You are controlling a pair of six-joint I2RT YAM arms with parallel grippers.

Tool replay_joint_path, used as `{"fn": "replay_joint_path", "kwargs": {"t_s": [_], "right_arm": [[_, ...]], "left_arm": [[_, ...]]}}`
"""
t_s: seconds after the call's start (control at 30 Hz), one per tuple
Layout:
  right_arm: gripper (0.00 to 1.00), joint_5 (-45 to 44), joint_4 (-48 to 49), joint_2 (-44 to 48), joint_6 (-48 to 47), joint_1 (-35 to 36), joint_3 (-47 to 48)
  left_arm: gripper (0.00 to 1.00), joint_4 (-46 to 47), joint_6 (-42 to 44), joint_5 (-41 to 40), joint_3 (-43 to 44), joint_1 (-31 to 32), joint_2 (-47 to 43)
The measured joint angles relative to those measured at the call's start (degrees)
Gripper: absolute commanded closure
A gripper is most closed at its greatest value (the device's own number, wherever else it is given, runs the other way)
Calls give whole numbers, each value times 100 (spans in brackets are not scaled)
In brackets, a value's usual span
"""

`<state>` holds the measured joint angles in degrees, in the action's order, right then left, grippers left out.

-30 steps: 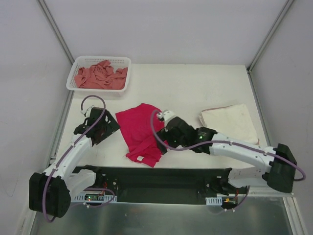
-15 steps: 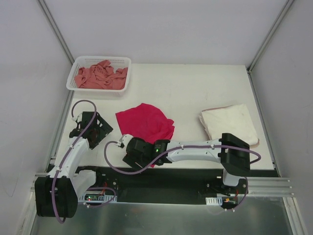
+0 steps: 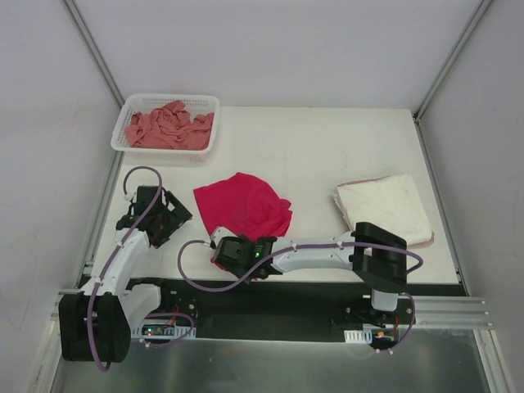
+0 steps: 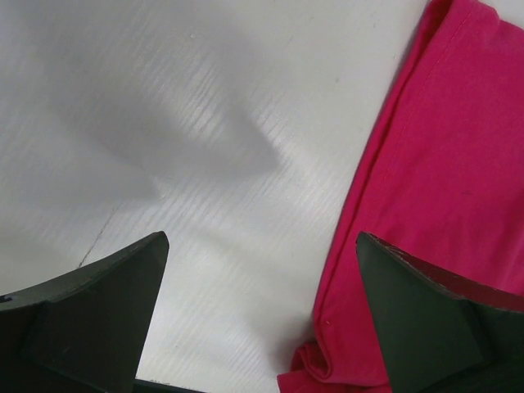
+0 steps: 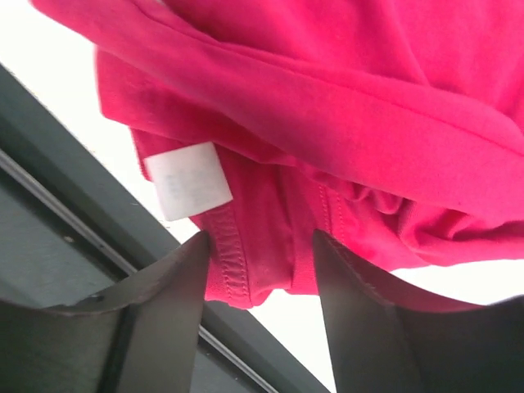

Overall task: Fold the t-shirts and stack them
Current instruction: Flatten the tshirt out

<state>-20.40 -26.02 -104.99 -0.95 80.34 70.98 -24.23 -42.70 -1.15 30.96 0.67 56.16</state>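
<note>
- The left arm (image 3: 115, 262) rises from its base at the near left corner. It bends forward over the left side of the counter (image 3: 327, 147), and its wrist hangs just left of the magenta-red t-shirt (image 3: 246, 205).
- The left fingers (image 4: 90, 319) are spread wide and hold nothing. In the left wrist view mostly bare counter lies between them. The hemmed edge of the magenta-red t-shirt runs beside the right-hand finger, partly behind it.
- The right arm (image 3: 315, 250) folds sharply at its base. Its forearm lies low along the near edge of the counter and reaches left across the middle. Its wrist sits at the near left corner of the magenta-red t-shirt.
- The right fingers (image 5: 164, 311) stand partly apart, astride a bunched, stitched edge of that shirt just below its white label (image 5: 188, 182).
- The cloth fills the gap between them. I cannot tell whether they are pinching it or only bracketing it.
- That edge lies at the counter's near lip, above the dark rail (image 5: 49, 270).
- The magenta-red t-shirt lies crumpled near the middle of the counter, towards the near side.
- The cream-white t-shirt (image 3: 385, 205) lies folded on the right side, well apart from both sets of fingers.
- The salmon-pink t-shirt (image 3: 168, 124) is heaped in the white basket (image 3: 160, 151) at the far left corner.
</note>
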Motion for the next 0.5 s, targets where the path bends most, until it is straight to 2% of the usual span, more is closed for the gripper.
{"fn": "replay_joint_path", "kwargs": {"t_s": [0.03,0.07,0.13,0.33,0.5], "right_arm": [[55,-31,-11,-7,2,0,-17],[70,-61,-20,-9,7,0,-46],[88,-136,-39,-9,48,0,-103],[94,-529,-90,118,308,0,-411],[94,-955,-431,1064,492,-57,-671]], "left_arm": [[1,0,9,17,0,0,11],[1,2,15,31,0,0,22],[1,7,24,83,0,0,44],[1,81,63,188,4,0,144],[1,232,98,442,55,0,387]]}}
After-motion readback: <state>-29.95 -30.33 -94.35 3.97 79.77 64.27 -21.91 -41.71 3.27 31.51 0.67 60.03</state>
